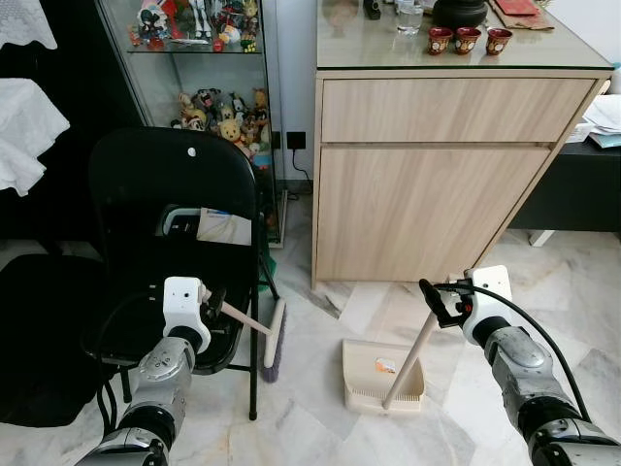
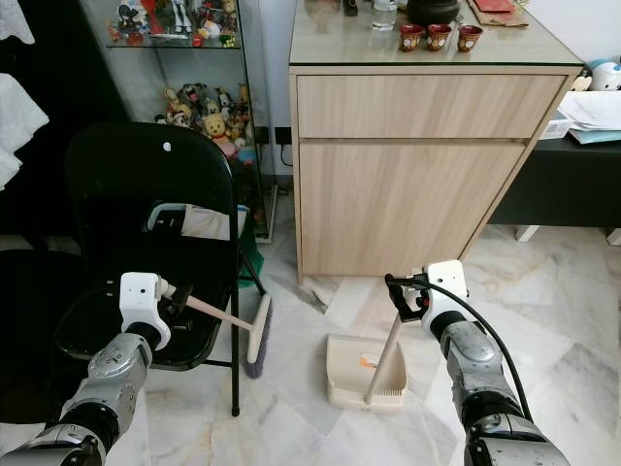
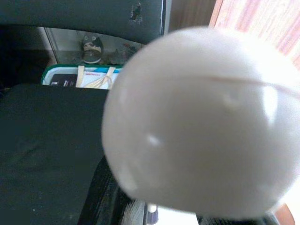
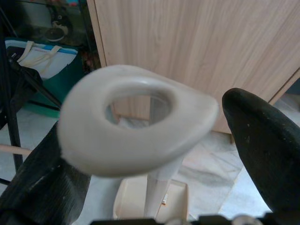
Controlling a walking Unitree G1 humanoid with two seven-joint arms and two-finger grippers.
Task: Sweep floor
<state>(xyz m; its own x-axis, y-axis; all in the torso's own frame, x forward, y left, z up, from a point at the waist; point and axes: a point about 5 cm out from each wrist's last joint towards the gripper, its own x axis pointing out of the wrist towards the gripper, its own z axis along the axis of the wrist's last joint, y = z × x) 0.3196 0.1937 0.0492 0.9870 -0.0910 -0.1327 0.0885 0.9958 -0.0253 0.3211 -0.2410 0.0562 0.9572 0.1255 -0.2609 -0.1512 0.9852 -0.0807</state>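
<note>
Main risk: the broom (image 1: pixel 254 328) head sits right against the front leg of the black folding chair (image 1: pixel 165 194), so a sweep toward the dustpan (image 1: pixel 380 381) could snag on that leg or drag the chair; also the dustpan is not yet gripped, so a push from the bristles could tip or slide it on the smooth marble floor (image 1: pixel 320 427) and spill the small orange scrap (image 1: pixel 385 365) already lying in it. Left gripper (image 1: pixel 210 303) is clamped on the top end of the broom handle (rounded white knob fills its wrist view), stick running down and to the robot's right to the head, which rests on the floor just beside the chair leg. Right gripper (image 1: pixel 439 301) is open around the dustpan handle near its looped end (image 4: pixel 140 126), pan flat on the floor in front of the wooden cabinet (image 1: pixel 437 175), broom head near the pan but apart from it, gap of bare floor between.
</note>
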